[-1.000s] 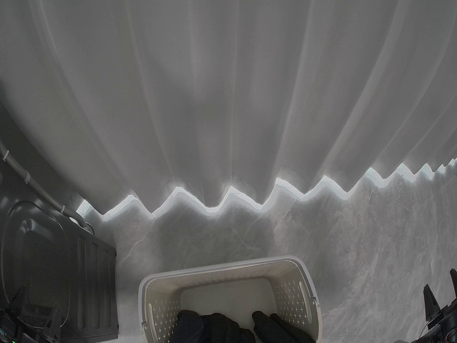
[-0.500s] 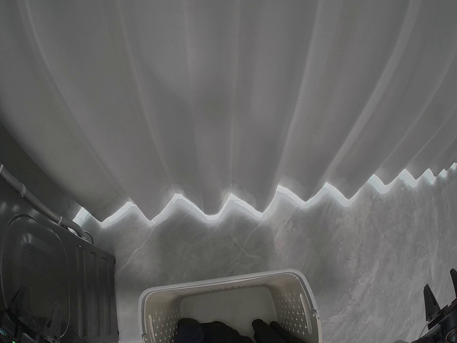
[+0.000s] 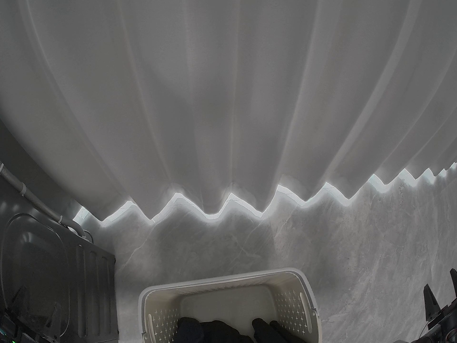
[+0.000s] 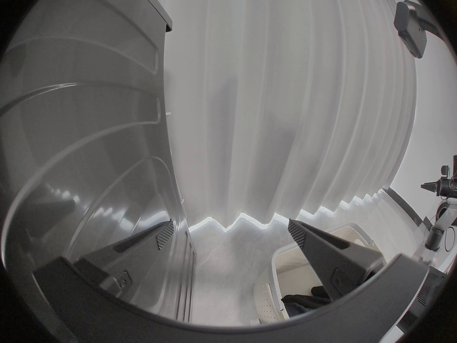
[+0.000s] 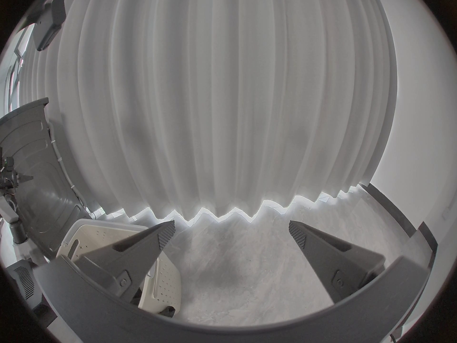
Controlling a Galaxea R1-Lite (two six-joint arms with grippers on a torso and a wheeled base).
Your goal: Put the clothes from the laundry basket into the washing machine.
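- The laundry basket [image 3: 223, 278] stands on the floor [image 3: 371, 244], directly in front of the robot and well apart from the floor's far edge, where the curtain [image 3: 228, 96] hangs.
- The dark clothes [image 3: 214, 332] lie inside it, in a heap against the wall nearest to the robot. The far part of the basket's bottom is bare.
- The washing machine [image 3: 47, 272] stands just beside the basket, on the robot's left.
- The left gripper [image 4: 231, 229] hangs close to the machine with its fingers spread wide and nothing between them. From it, the clothes lie to the right and lower.
- The right gripper [image 5: 231, 229] is also spread wide and empty, above the bare floor. The basket is on its left, and it faces the curtain.
- The basket's long axis seems to run from left to right, so each arm is beside a short end.
- I judge both arms about equally near. The left one is on the machine's side, so it seems the better one to reach down for the clothes.
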